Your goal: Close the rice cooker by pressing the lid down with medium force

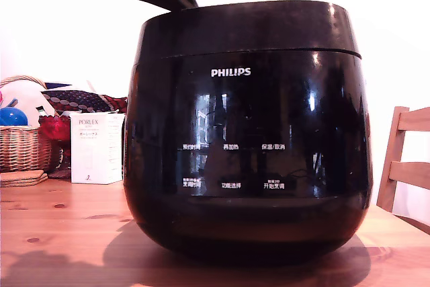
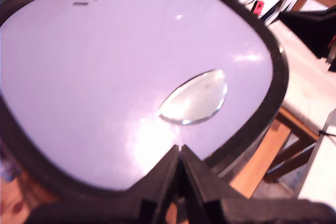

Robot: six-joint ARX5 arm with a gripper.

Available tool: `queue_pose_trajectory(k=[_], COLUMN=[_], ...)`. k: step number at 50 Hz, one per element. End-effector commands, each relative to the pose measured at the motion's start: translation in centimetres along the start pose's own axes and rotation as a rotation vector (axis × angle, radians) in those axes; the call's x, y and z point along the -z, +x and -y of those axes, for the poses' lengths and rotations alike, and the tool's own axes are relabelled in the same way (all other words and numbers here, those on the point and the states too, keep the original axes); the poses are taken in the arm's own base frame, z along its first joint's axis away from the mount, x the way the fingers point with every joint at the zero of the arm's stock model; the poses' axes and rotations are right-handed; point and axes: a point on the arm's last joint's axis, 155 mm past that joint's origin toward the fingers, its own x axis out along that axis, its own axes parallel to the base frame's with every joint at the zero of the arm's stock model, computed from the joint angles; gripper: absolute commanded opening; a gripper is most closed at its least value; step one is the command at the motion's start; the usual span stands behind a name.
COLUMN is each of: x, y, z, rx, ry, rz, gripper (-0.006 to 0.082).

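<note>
We are seeing the big glossy black rounded rice cooker [image 1: 246, 146] sitting mid-frame on the wooden table [image 1: 60, 233], PHILIPS logo facing the exterior camera. Its wide black lid [image 1: 248, 28] is lying down flat on the body, only a thin seam showing. In the wrist view our black gripper [image 2: 180, 153] is hovering over the lid's shiny top, jaws pressed together, gripping nothing. A wicker basket [image 1: 20, 146] and white carton [image 1: 96, 147] are standing at the exterior view's left, a wooden chair [image 1: 403, 159] at its right.
</note>
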Motion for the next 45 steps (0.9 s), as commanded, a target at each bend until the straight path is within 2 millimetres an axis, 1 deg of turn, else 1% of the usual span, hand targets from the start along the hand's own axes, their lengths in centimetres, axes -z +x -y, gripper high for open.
queue_pose_trajectory(k=[1,5,9,12,16,17,21,22,28,33,36,40,45], x=[7.9,5.7,3.2,1.2,-1.2,-1.7,-3.6,-4.2,-6.9,-8.6,-9.2,-9.4,-9.1], y=[2.6,1.9,0.9,0.0,-1.6,-2.0,-3.7,-4.2,-7.3,-10.2,-11.8,-13.7,-16.0], z=[-1.5,-1.8,-2.4,-3.2,-5.0,-5.4,-7.3,-7.8,-11.0,-13.7,-15.1,-16.9,-19.1], rx=[-0.044,-0.056,-0.077,-0.109,-0.177,-0.195,-0.265,-0.286,-0.404,-0.506,-0.563,-0.628,-0.717], ry=[-0.027,-0.024,-0.026,-0.019,-0.008,0.018,-0.006,0.037,0.043,0.033,0.033,0.013,-0.003], rz=[-0.23,-0.163,-0.08,-0.015,0.057,0.071,0.135,0.146,0.241,0.314,0.348,0.374,0.384], gripper=[-0.0021,-0.0021,-0.0021,-0.0021,-0.0021,-0.0021,-0.0021,-0.0021,-0.0021,-0.0021,-0.0021,-0.0021,-0.0021])
